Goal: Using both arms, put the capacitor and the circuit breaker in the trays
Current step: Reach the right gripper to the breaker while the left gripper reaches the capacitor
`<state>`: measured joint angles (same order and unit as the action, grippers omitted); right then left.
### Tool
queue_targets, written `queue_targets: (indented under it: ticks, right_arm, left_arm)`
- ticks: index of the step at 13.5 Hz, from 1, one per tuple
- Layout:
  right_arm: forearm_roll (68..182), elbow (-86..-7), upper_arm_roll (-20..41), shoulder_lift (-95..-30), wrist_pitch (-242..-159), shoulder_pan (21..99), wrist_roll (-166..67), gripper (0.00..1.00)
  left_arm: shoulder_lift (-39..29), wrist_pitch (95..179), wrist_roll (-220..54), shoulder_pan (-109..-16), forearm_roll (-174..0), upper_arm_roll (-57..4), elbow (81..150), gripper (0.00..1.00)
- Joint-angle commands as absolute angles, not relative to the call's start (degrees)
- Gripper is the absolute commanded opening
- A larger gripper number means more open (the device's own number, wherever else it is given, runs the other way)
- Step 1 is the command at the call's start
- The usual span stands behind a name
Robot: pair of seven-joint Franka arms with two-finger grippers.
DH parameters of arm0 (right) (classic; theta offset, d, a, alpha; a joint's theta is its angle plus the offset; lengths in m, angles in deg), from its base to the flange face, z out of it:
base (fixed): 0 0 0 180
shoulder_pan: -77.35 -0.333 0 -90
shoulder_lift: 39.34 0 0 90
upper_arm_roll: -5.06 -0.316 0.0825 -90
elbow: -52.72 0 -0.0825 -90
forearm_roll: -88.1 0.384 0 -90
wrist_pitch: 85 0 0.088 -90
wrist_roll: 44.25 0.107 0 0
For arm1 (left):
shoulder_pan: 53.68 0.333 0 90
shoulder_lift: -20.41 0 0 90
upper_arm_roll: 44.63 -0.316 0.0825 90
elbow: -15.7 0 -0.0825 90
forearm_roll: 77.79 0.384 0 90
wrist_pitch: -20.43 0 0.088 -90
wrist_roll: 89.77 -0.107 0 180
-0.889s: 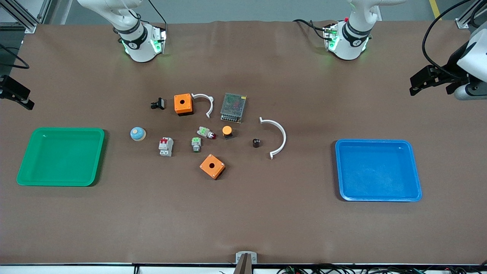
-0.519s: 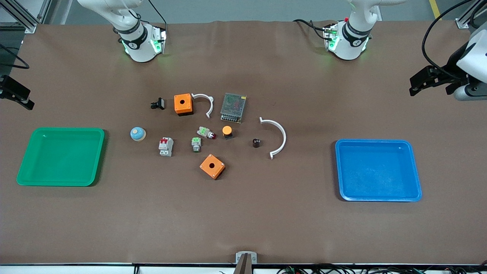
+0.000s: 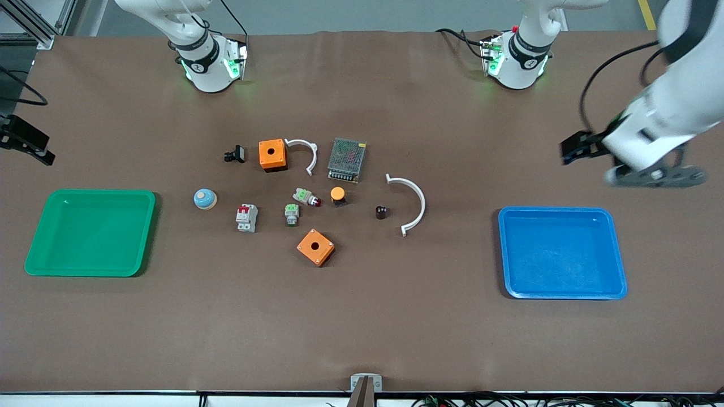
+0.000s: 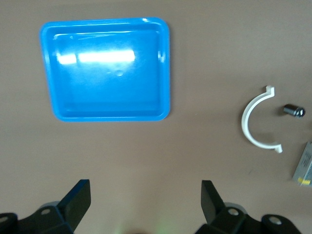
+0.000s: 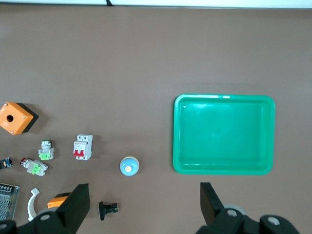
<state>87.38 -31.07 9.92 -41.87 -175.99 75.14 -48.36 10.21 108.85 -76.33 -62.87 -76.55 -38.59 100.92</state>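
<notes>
While neither arm had reached a part, both task items lay untouched in the cluster at mid-table. Toward the right arm's end sat the green tray (image 3: 89,233), bare. The right gripper (image 5: 141,207) hung high over the mat between that tray and the parts, jaws spread wide, holding nothing. The circuit breaker (image 3: 246,217) lay on the mat just beside a blue-topped round button (image 3: 205,199), with a small grey part with a green top (image 3: 291,215) near it on the side toward the left arm. The capacitor (image 3: 381,212) sat within the curve of a white arc-shaped clip (image 3: 409,204), close to it but apart. The blue tray (image 3: 562,252) sat bare at the left arm's end. The left gripper (image 4: 146,204) hovered over bare mat beside the blue tray, fingers released and empty. Risks, as a judgement: the capacitor was tiny and round, so an off-centre pinch could roll it away or snag the white clip; the breaker's neighbours could get knocked on descent
</notes>
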Motion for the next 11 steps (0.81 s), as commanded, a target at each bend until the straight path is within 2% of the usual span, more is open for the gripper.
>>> queue_targets:
  ticks: [1,6,9,11]
  right_arm:
    - [86.6,-29.9,9.9,-45.3,-174.8,71.6,-48.0,1.00]
    - [87.0,-29.9,9.9,-52.4,-172.4,66.7,-47.9,1.00]
    - [87.0,-29.5,9.9,-58.1,-173.9,65.8,-48.0,1.00]
    - [87.2,-30.2,9.9,-59.6,-177.4,65.0,-48.1,1.00]
  left_arm:
    - [4.3,112.3,-66.9,-67.6,-75.9,-38.5,98.0,1.00]
    - [-3.4,121.6,-52.4,-75.6,-77.3,-38.3,98.4,1.00]
    - [-9.3,127.8,-40.5,-80.7,-76.7,-38.4,98.5,1.00]
    - [-12.6,131.7,-34.9,-83.3,-76.8,-38.4,98.7,0.99]
